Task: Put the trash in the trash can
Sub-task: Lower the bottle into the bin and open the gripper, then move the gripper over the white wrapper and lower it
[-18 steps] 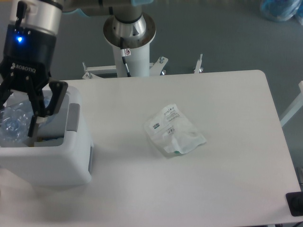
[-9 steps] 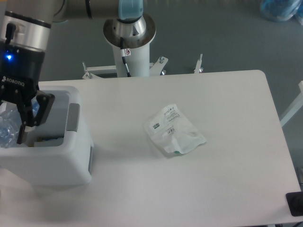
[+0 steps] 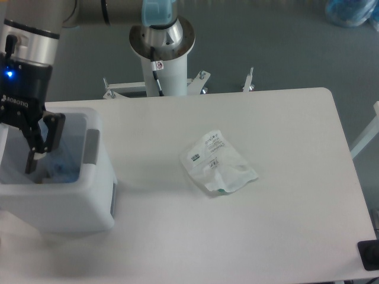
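The white trash can (image 3: 65,207) with a grey handle panel stands at the table's left edge. My gripper (image 3: 21,155) hangs over its opening, partly cut off by the frame's left edge. It is open, and nothing shows between its dark fingers (image 3: 32,155). A faint bluish shape low inside the can looks like the clear bottle (image 3: 59,169). The clear wrinkly packet (image 3: 218,162) with white labels lies flat mid-table, well to the right of the gripper.
The arm's white base column (image 3: 163,56) rises behind the table's far edge. The table's right edge runs near a white frame part (image 3: 364,139). A dark object (image 3: 370,254) sits at the lower right corner.
The gripper moved left over the can with the bottle. The bottle has since left the fingers and now shows low inside the can. The packet has not moved.
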